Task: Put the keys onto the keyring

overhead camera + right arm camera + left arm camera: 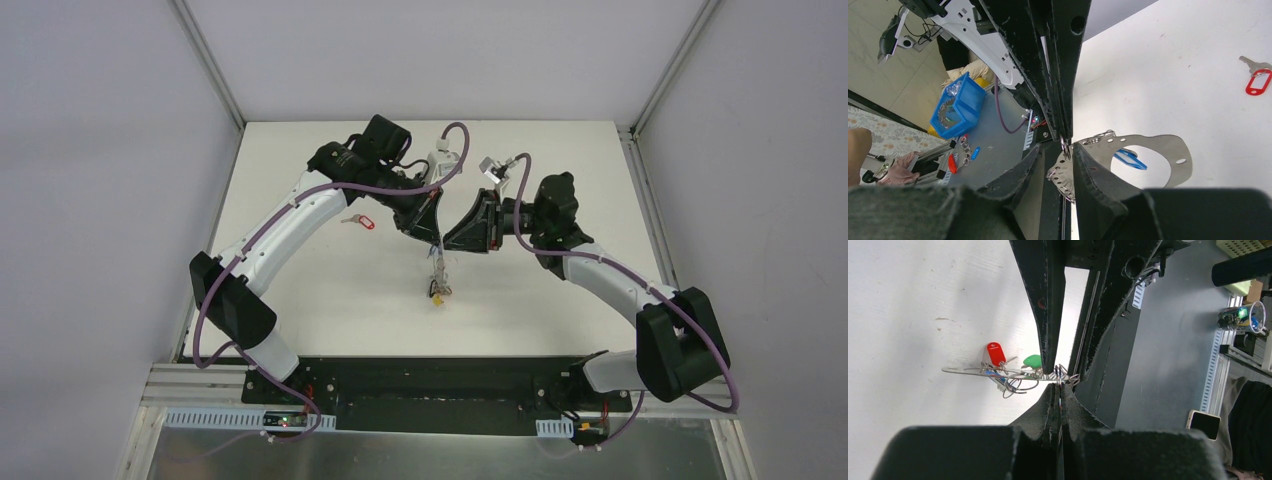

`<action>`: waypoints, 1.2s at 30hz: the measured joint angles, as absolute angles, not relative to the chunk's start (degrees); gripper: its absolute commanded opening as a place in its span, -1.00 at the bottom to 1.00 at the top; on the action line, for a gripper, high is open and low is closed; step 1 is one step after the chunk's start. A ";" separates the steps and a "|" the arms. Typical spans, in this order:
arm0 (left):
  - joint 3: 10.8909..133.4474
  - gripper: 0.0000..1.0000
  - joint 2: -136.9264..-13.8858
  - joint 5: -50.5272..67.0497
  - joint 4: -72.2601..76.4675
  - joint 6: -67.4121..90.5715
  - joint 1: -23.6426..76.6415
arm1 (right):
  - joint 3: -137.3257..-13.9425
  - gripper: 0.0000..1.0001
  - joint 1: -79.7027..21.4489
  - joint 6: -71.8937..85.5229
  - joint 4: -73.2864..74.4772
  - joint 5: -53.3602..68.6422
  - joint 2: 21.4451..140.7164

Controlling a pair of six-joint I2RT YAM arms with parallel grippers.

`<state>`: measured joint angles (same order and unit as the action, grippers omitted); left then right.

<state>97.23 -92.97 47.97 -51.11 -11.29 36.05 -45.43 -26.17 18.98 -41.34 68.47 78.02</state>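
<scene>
Meeting above the middle of the white table (335, 300), both arms tend the large flat grey metal keyring (1175, 150), which hangs there carrying tagged keys (1033, 361). The left gripper (1060, 387) pinches its rim; the right gripper (1059, 150) stands slightly parted around it. A loose silver red-tagged key (360, 221) lies toward the left edge. Holding the ring steady, with its opening exposed, should ease threading.

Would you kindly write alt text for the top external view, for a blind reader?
The left gripper and right gripper meet nearly tip to tip over a white table, with a bunch of keys at their tips. One red-tagged key lies on the table, off to the left.
</scene>
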 measured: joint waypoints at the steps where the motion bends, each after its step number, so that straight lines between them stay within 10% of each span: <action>1: 97.21 -1.00 -92.97 47.97 -51.00 -11.22 36.05 | -45.43 -0.43 -26.30 19.00 -41.34 68.47 78.02; 12: 97.12 -1.00 -92.97 48.86 -50.63 -11.11 36.05 | -45.43 -1.00 -26.76 18.98 -41.32 68.42 78.02; 25: 89.73 -0.53 -88.60 53.45 -40.97 -4.36 32.86 | -45.30 -1.00 -25.93 26.39 -47.62 65.78 78.17; 36: 86.26 -0.51 -87.53 56.73 -32.36 2.94 31.07 | -45.04 -1.00 -25.69 30.81 -52.05 63.96 79.26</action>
